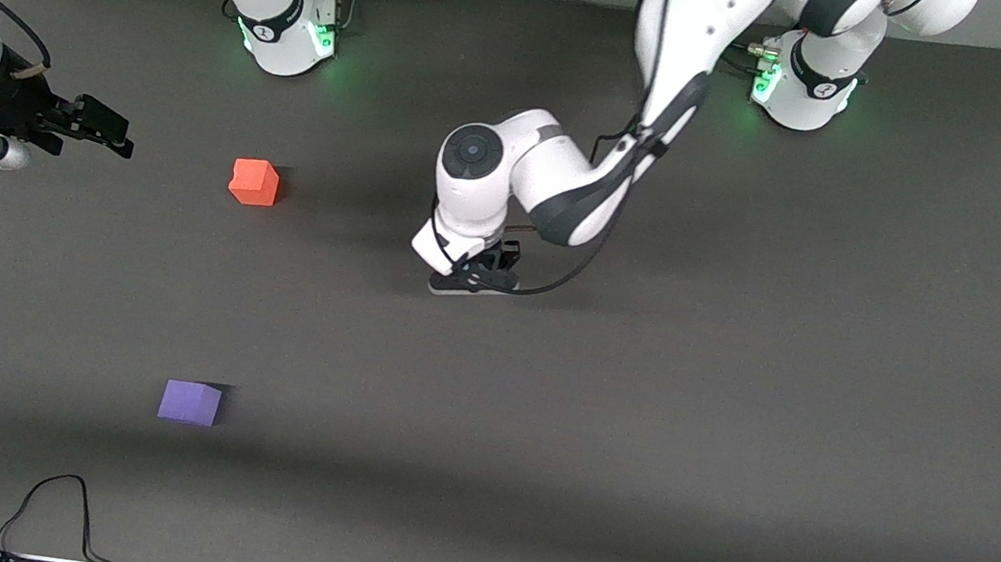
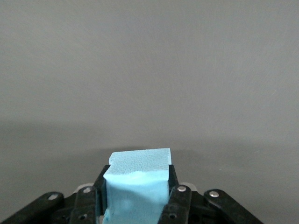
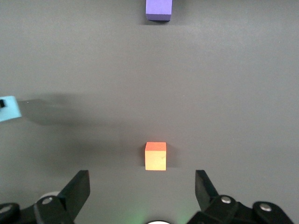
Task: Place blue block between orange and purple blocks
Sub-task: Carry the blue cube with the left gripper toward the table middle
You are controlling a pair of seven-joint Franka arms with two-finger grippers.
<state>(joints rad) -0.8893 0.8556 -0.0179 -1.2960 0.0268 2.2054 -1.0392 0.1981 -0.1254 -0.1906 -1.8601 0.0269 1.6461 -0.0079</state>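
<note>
Gripping the blue block [image 2: 138, 186], left gripper [image 1: 474, 279] is clamped on it w/ a finger [image 2: 180, 198] pressed to each side; block's top pokes out past the fingertips. Gripper sits low over bare mat near table's middle, arm reaching in from its base. Orange block [image 1: 254, 182] lies on the table [image 1: 733, 428] toward right arm's end, well apart from the gripper. Purple block [image 1: 190, 402] is nearer the front cam than the orange one, clear gap btw them. Right gripper [image 3: 142, 186] waits w/ jaws spread wide, nothing in them, up over the table edge at right arm's end.
</note>
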